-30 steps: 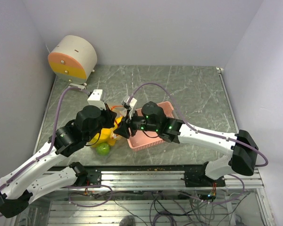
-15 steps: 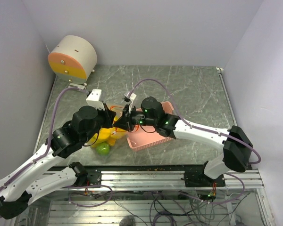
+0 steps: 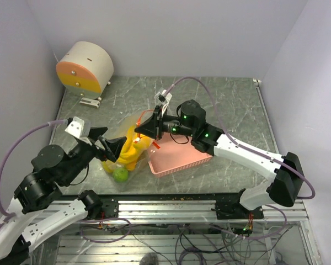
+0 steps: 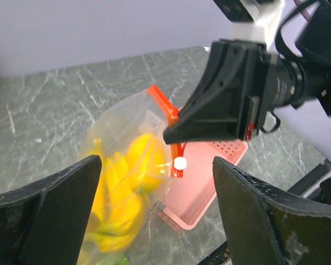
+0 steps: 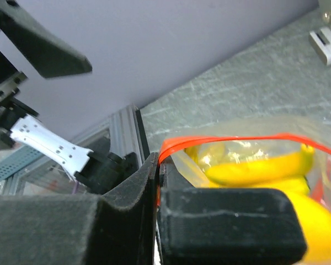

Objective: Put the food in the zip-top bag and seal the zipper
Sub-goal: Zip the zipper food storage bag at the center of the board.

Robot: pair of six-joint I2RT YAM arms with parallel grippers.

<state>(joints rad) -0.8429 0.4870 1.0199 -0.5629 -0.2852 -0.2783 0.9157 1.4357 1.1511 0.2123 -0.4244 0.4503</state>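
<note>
The bag (image 3: 115, 144) held bananas (image 3: 131, 155) and a green ball (image 3: 120, 174). The right gripper (image 3: 139, 130) clamped its zipper (image 4: 164, 104). The left gripper (image 3: 106, 141) gaped at its 8 o'clock, and the basket (image 3: 183, 160) lay at 3.

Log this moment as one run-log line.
left gripper: open, facing bag | right gripper: shut on zipper | toy fruit: inside bag | basket: beside bag | seal: cannot tell

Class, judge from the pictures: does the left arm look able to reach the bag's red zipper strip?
Probably yes: the open left end effector faces the zipper with nothing between; the right end effector pinches one part.
</note>
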